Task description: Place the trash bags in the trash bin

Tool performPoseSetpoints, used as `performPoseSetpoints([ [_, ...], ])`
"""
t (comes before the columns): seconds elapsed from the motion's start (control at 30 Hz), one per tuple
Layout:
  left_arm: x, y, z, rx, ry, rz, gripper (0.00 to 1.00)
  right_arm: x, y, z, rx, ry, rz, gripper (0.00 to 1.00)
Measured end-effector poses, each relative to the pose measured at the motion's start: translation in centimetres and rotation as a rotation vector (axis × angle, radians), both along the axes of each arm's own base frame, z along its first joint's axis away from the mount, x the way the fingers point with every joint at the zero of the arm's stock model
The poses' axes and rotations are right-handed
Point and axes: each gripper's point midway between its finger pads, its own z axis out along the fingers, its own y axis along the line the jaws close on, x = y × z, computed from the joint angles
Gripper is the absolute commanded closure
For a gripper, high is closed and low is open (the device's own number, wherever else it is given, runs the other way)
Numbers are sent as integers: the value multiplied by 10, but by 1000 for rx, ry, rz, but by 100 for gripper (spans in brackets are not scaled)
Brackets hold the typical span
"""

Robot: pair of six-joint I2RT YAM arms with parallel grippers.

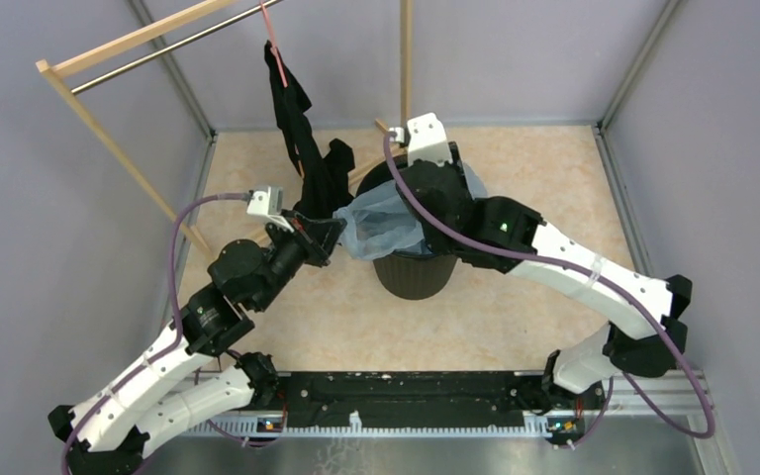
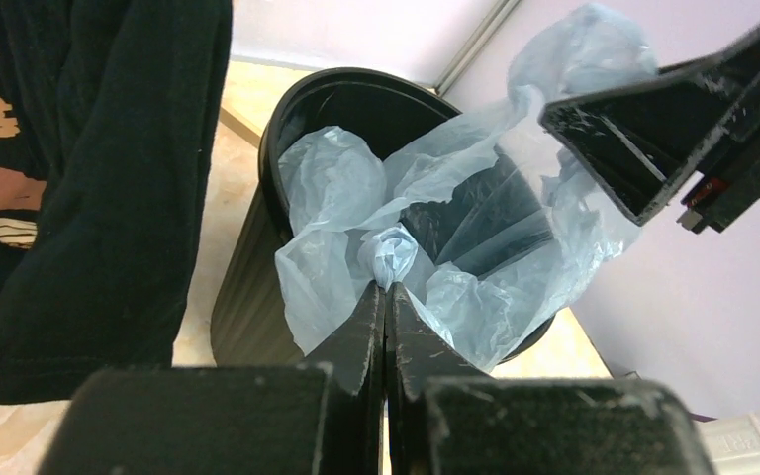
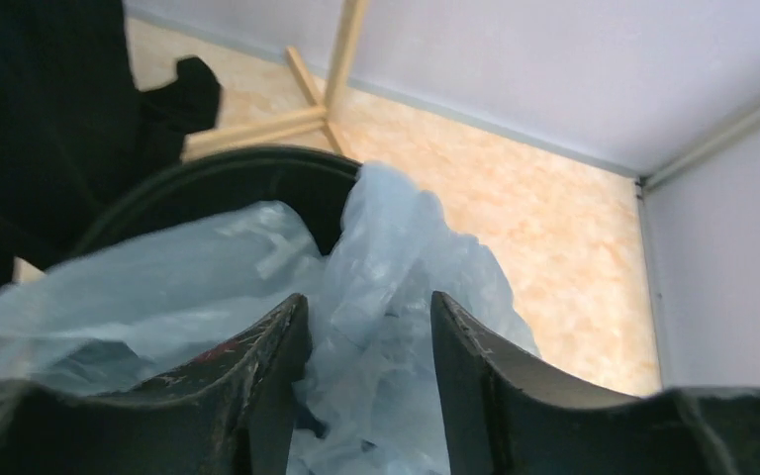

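The black ribbed trash bin (image 1: 414, 277) stands mid-table. The pale blue trash bag (image 1: 386, 226) lies over its mouth, partly inside, spilling over the left rim. My left gripper (image 1: 332, 235) is shut on a bunched fold of the bag (image 2: 388, 252) just left of the bin's (image 2: 247, 287) rim. My right gripper (image 1: 433, 183) hovers over the bin's far side, jaws open, with bag film (image 3: 386, 287) between the fingers (image 3: 282, 341); the bin rim (image 3: 208, 168) shows behind. It also shows in the left wrist view (image 2: 653, 129).
A black garment with orange patches (image 1: 302, 139) hangs from a wooden rack (image 1: 119, 49) at back left, close to my left gripper; it fills the left of the left wrist view (image 2: 99, 168). The rack's wooden foot (image 3: 307, 104) lies behind the bin. Grey walls enclose the table.
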Motion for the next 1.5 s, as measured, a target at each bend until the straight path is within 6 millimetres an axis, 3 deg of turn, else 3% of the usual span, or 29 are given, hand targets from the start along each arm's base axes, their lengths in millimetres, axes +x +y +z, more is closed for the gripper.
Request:
performPoseSetpoints([
  [0.17, 1, 5, -7, 11, 10, 21, 100, -10, -24, -14, 1, -6, 32, 85],
  [0.27, 2, 8, -21, 36, 35, 38, 100, -26, -41, -18, 167, 23, 175, 98],
  [0.47, 0, 22, -65, 110, 122, 90, 100, -32, -95, 10, 488, -38, 238, 100],
  [0.6, -6, 36, -80, 132, 155, 126, 100, -51, -102, 19, 583, -51, 305, 100],
  [0.73, -9, 50, -84, 145, 163, 168, 100, -57, -103, -16, 582, 25, 293, 100],
  [0.9, -9, 64, -95, 193, 185, 225, 100, -59, -123, -63, 495, 117, 185, 96],
  [1.17, -8, 72, -116, 249, 221, 262, 100, -61, -162, -84, 427, 90, 29, 96],
  [1.3, -7, 73, -125, 275, 236, 270, 100, -50, -175, -119, 331, 104, -68, 96],
  [1.4, -5, 74, -129, 291, 243, 282, 100, -37, -173, -141, 271, 118, -110, 95],
  [1.5, -2, 73, -137, 322, 258, 292, 100, -14, -167, -154, 235, 136, -144, 85],
])
